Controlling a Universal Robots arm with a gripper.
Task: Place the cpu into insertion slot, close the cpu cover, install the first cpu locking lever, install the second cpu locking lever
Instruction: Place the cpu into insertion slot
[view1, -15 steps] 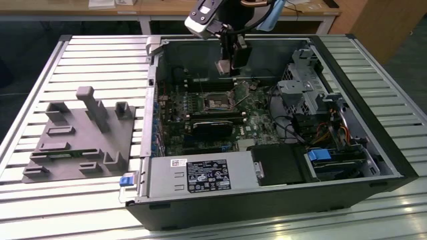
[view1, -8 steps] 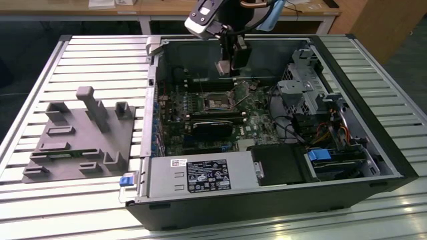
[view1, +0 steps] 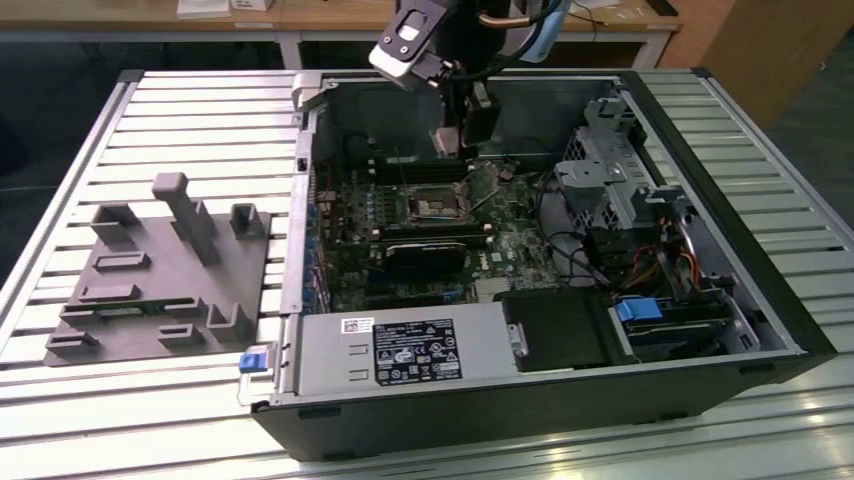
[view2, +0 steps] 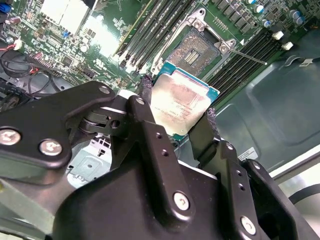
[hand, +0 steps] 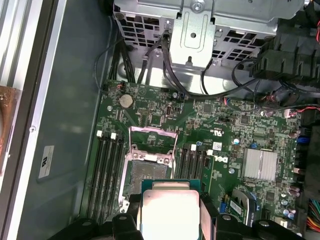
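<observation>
Nearest you in the exterior view, a slatted metal surface (view1: 160, 110) carries two things: one open computer case (view1: 767, 270) lying on its side, and one grey fixture (view1: 147, 280) with upright posts, close beside the case on the exterior view's left. At the near end of the case sits one labelled power supply box (view1: 400, 350). Two blue plastic tabs show: one at the case's near corner (view1: 250, 360), one in the drive bay (view1: 641, 308).

Further in, the case holds a green motherboard (view1: 514, 225), a bundle of cables (view1: 601, 262) and a grey metal drive cage (view1: 601, 185).

In both wrist views your end effector (view2: 177, 102) is clamped on the one cpu (view2: 182, 100), a black finger (view2: 145, 90) pressing each of two opposite edges and the dull silver top facing the cameras. The cpu hangs above the board, near the one insertion slot (hand: 145, 172) but not in it. The slot's contact field lies bare, with long black memory slots (hand: 107, 170) flanking it on both sides. The cpu cover (hand: 152, 129) is swung up off the slot.

Beyond the surface, the room shows wooden desks (view1: 347, 15) and a dark floor (view1: 54, 70).
</observation>
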